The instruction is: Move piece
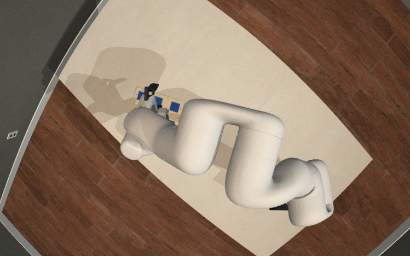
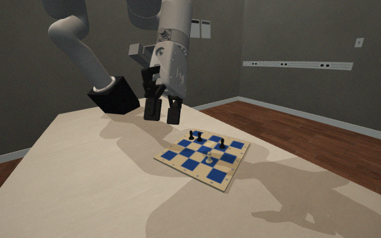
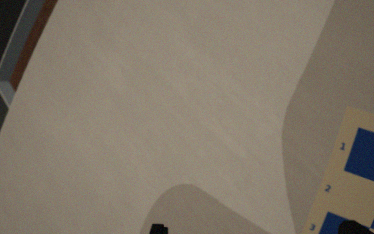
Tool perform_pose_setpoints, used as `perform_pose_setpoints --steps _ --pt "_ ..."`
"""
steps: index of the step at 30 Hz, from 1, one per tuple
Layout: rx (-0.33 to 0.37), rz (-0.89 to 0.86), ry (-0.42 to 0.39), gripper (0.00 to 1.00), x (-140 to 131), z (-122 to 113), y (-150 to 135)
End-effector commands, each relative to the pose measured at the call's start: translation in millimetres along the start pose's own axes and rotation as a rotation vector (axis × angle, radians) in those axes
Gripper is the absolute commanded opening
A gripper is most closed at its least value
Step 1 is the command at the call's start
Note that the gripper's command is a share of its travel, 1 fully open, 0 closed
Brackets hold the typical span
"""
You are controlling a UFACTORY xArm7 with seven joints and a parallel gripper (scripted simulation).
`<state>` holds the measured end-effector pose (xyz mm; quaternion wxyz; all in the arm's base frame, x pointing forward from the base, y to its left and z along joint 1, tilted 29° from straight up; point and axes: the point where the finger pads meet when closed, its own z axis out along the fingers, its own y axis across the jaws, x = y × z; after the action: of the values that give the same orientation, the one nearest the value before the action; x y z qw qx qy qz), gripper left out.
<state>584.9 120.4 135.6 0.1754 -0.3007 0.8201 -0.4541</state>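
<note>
A small blue-and-tan chessboard (image 2: pixel 203 156) lies on the beige table. Three black pieces stand on it: two close together at the far corner (image 2: pixel 191 135) (image 2: pixel 199 136) and one nearer the right edge (image 2: pixel 222 143). One white piece (image 2: pixel 209 157) stands near the middle. I cannot read the square names in this view. My gripper (image 2: pixel 162 114) is open and empty, hanging high above the board's near left edge. In the top view the gripper (image 1: pixel 151 88) is over the board's edge, and the arm hides most of the board (image 1: pixel 156 103). The wrist view shows only a board corner (image 3: pixel 364 180) and both fingertips at the bottom edge.
The arm's black base (image 2: pixel 114 96) stands on the table behind the gripper. The table's edge drops to a wooden floor (image 2: pixel 304 132) on the right. The arm's shadows cover the board and the table in front of it.
</note>
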Motion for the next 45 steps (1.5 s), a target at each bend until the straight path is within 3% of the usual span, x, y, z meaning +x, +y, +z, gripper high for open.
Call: perform_pose_setpoints --steps 1,6,9,20,42,45 --pt "-0.111 0.241 0.052 1.0 -21.7 -6.7 10.9" --pt "-0.161 0.344 0.074 1.0 -31.0 -10.1 16.7" --pt "-0.253 0.524 0.12 1.0 -48.2 -17.4 26.6" --pt "-0.449 0.883 0.244 1.0 -85.5 -36.9 43.3" --pt "-0.459 0.902 0.252 1.0 -87.5 -37.6 44.2" --pt "-0.46 0.901 0.252 1.0 -86.9 -22.2 52.9"
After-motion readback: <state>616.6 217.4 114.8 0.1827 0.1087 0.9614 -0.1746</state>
